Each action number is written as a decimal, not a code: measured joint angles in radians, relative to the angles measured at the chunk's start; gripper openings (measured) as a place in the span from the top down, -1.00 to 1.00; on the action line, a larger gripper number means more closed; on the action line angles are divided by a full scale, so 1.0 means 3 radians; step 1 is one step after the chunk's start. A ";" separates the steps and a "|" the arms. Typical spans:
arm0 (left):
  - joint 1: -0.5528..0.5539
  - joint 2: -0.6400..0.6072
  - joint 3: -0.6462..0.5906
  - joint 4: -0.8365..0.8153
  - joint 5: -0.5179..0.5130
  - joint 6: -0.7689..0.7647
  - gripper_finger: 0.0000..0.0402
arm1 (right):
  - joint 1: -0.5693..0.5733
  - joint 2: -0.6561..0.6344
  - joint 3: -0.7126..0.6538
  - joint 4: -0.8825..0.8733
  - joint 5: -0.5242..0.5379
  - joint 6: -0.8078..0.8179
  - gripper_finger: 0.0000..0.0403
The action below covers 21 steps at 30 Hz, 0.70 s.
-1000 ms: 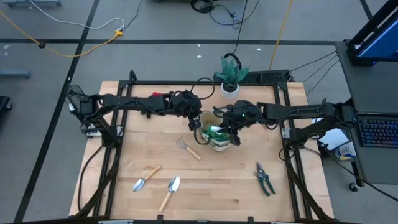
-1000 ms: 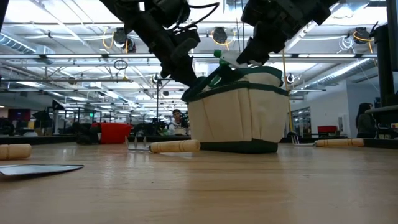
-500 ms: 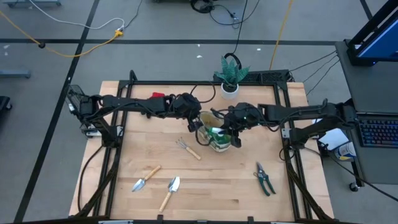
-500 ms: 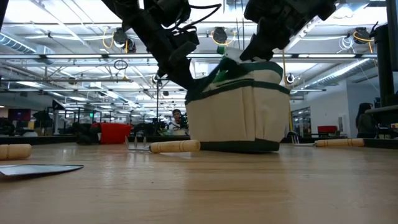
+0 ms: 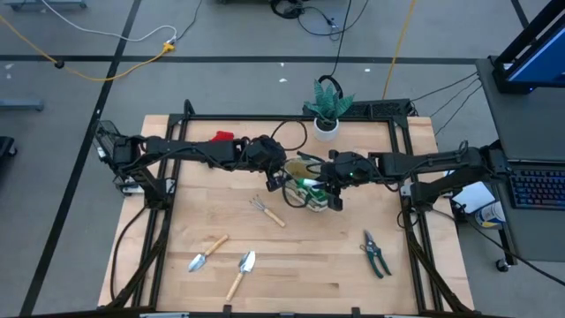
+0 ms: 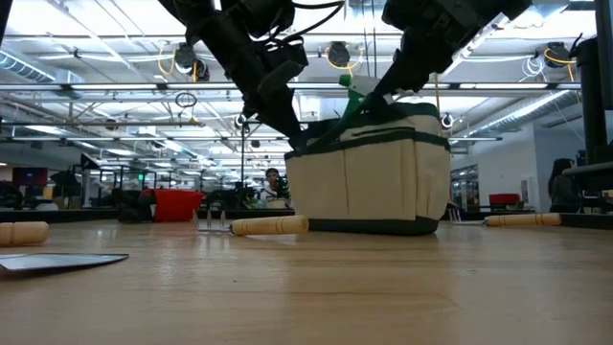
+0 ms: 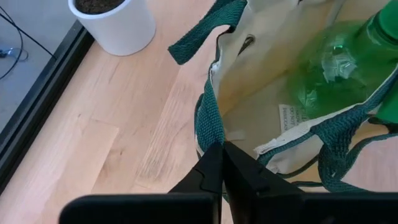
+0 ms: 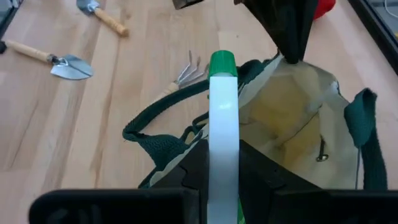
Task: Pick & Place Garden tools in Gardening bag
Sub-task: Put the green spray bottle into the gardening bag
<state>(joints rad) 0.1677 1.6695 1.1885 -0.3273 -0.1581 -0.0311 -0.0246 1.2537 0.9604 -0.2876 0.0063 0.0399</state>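
Note:
The tan gardening bag with green trim stands on its base at the table's middle, mouth open. My left gripper is shut on its rim at the left side. My right gripper is over the bag's mouth, shut on a green-capped white-and-green bottle. The bottle's cap shows above the bag's rim in the low view, and its green body shows inside the mouth in the left wrist view. The hand rake, two trowels and pruning shears lie flat on the table. My left gripper pinches the bag's green-trimmed top rim between its two shut fingers, coming slanting down from the table's left. The bag stands upright with its base on the table. My right gripper pinches the bottle's white spray head between its two fingers, and the bottle lies along them with its cap pointing away. The gripper slants down from the table's right over the bag's mouth. The bottle is tilted, partly inside the bag.
A green plant in a white pot stands near the far edge behind the bag. A red-and-black piece lies at the far left, by the left arm. The bag's loop handles hang loose at its sides.
My right gripper has stayed nearly in place with the bottle, over the bag's mouth. The bag has shifted slightly along the table, and its top rim has gone from slanted to nearly level. My left gripper has kept its hold on the rim.

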 joint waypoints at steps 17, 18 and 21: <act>-0.0009 0.0000 -0.0001 -0.0081 0.0001 -0.0020 0.93 | 0.0003 -0.0011 0.0000 0.0163 0.0247 0.0254 0.76; -0.0009 0.0000 -0.0001 -0.0083 0.0001 -0.0022 0.94 | 0.0003 -0.0014 0.0000 0.0159 0.0311 0.0272 0.76; -0.0009 0.0000 -0.0001 -0.0101 0.0001 -0.0023 0.98 | 0.0003 -0.0066 0.0000 0.0085 0.0588 0.0283 0.76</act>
<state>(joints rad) 0.1650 1.6695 1.1881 -0.3576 -0.1577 -0.0380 -0.0238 1.2340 0.9604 -0.2621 0.1828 0.1248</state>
